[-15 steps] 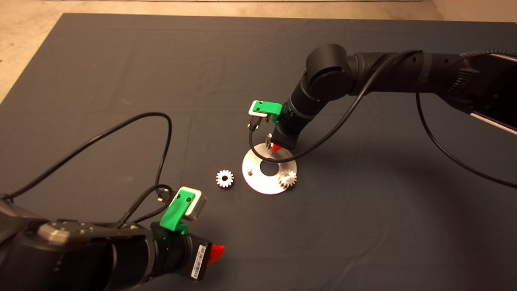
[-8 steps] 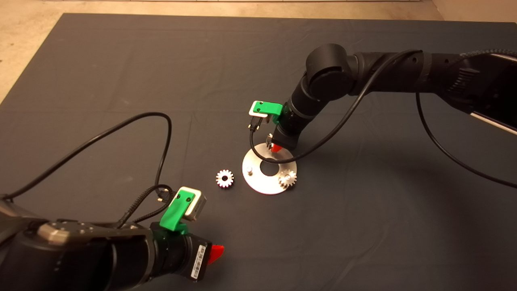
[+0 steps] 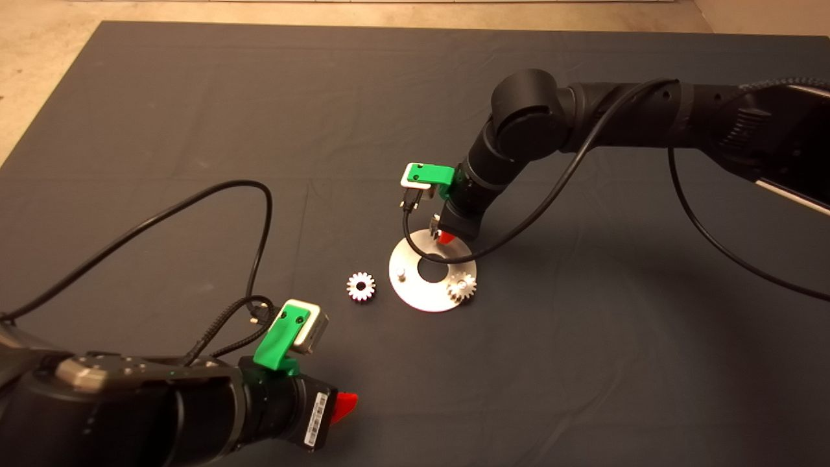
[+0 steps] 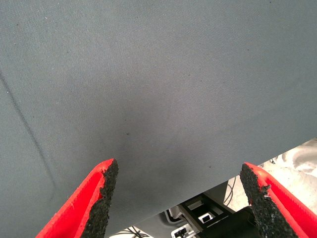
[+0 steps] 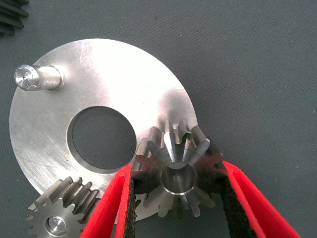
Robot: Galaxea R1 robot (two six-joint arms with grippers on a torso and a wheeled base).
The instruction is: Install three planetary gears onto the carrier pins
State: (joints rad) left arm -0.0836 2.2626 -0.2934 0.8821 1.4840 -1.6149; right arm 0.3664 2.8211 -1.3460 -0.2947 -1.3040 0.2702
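Observation:
The shiny carrier disc (image 3: pixel 415 294) lies mid-mat. One planetary gear (image 3: pixel 462 286) sits on its near-right carrier pin, also seen in the right wrist view as a seated gear (image 5: pixel 62 218). A bare pin (image 3: pixel 401 273) (image 5: pixel 37 78) stands at the disc's left. A loose gear (image 3: pixel 360 286) lies on the mat just left of the disc. My right gripper (image 3: pixel 443 237) (image 5: pixel 178 173) is shut on a third gear (image 5: pixel 171 153), held over the disc's far edge. The pin there is hidden. My left gripper (image 3: pixel 347 402) (image 4: pixel 181 198) waits open at the lower left.
The dark mat (image 3: pixel 194 97) covers the table, with bare floor (image 3: pixel 39 58) beyond its far-left edge. Black cables (image 3: pixel 194 201) loop over the mat by the left arm, and another hangs from the right arm (image 3: pixel 551 181) across the disc's far side.
The right gripper with its gear has barely moved over the disc. The left arm has drifted slightly to the left.

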